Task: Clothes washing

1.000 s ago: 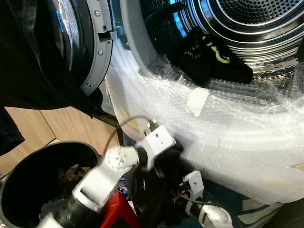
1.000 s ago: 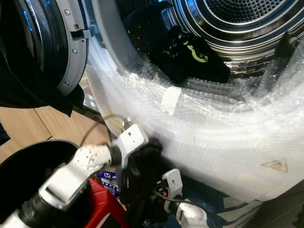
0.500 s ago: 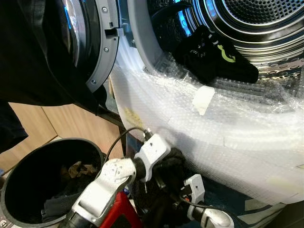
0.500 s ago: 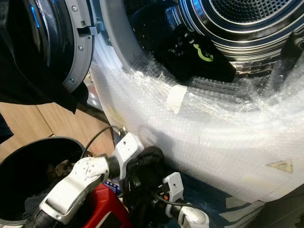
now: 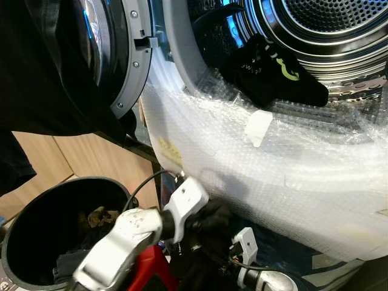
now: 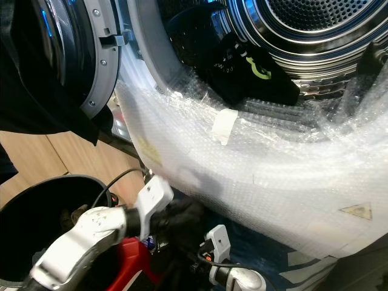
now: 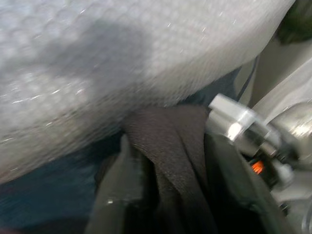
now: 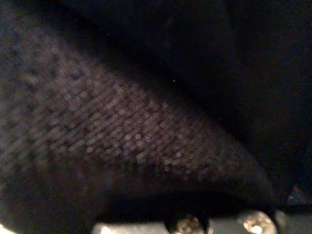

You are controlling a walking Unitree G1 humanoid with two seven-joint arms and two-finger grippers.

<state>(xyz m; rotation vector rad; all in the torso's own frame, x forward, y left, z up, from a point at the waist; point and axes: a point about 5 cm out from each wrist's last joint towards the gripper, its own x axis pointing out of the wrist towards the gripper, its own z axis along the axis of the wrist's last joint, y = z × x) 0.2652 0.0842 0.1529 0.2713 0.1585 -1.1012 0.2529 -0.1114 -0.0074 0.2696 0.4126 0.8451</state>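
A black garment with a green logo (image 5: 273, 73) lies across the lower rim of the washing machine's steel drum (image 5: 339, 24). Below the machine's front, my left gripper (image 5: 212, 217) is shut on a dark garment (image 7: 170, 156); in the left wrist view the cloth is bunched between the two black fingers (image 7: 122, 195). My right gripper (image 5: 212, 257) sits just beneath it, buried in the same dark cloth, with only its white wrist showing. The right wrist view has dark woven fabric (image 8: 126, 136) pressed close against the camera.
Bubble wrap (image 5: 273, 163) covers the machine's front. The round door (image 5: 121, 54) stands open at the left, with dark cloth (image 5: 42, 79) hanging over it. A black basket (image 5: 73, 182) holding clothes sits on the wooden floor at lower left. A red object (image 5: 148, 270) lies under my left arm.
My left arm has dropped lower and toward me with the dark garment still in its grip. The right wrist has also sunk a little. The view has shifted slightly.
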